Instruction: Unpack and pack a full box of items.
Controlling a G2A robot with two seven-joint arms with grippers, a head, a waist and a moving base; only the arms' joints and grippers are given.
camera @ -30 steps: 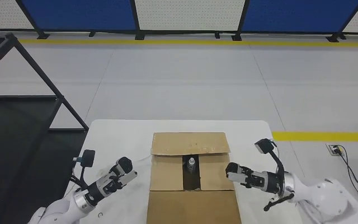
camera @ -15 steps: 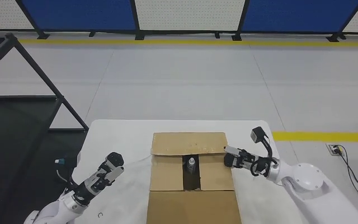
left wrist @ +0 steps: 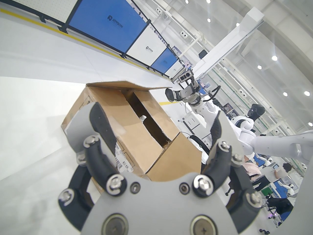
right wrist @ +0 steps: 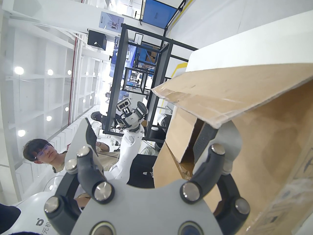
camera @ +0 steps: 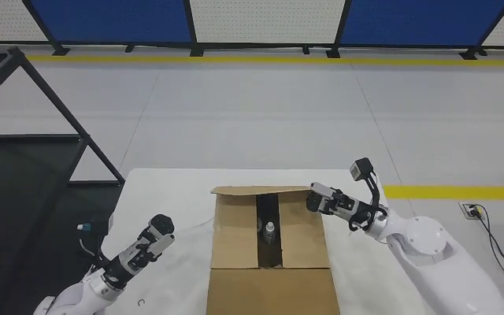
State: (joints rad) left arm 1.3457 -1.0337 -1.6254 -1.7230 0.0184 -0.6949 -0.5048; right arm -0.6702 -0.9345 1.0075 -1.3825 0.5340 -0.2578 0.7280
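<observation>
- Top view puts the left gripper [camera: 157, 232] nearest, over the white table [camera: 173, 197], beside the left side of the brown cardboard box [camera: 236, 244] but apart from it. Its jaws are spread wide and hold nothing.
- Mid-table, the box's near flap [camera: 272, 293] lies folded outward. Two side flaps cover the top with a slot between, where a small white-capped bottle [camera: 270, 230] stands inside.
- Farthest, the right gripper [camera: 313, 198] sits at the box's far right corner, jaws wide and clamping nothing, one finger tucked beneath the raised far flap [camera: 260, 190].
- Opening looks partway done: the side flaps are unparted, nothing is out, and all unpacking and repacking is left.
</observation>
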